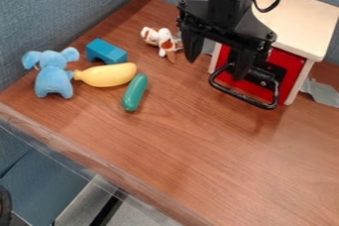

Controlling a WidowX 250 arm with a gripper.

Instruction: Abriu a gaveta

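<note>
The gripper hangs at the upper right, open, its two fingers spread well apart. Its left finger is over the wood to the left of the cabinet. The right finger stands before the red drawer front, its tip just above the front bar of the black loop handle and seemingly inside the loop. Whether it touches the handle, I cannot tell. The drawer sits in a white cabinet with a pale top, and its front looks about flush with the frame. Part of the red front is hidden by the gripper.
On the left of the wooden table lie a blue plush toy, a blue block, a yellow toy and a green one. A brown-and-white plush is behind them. Grey-blue walls stand at the left and back.
</note>
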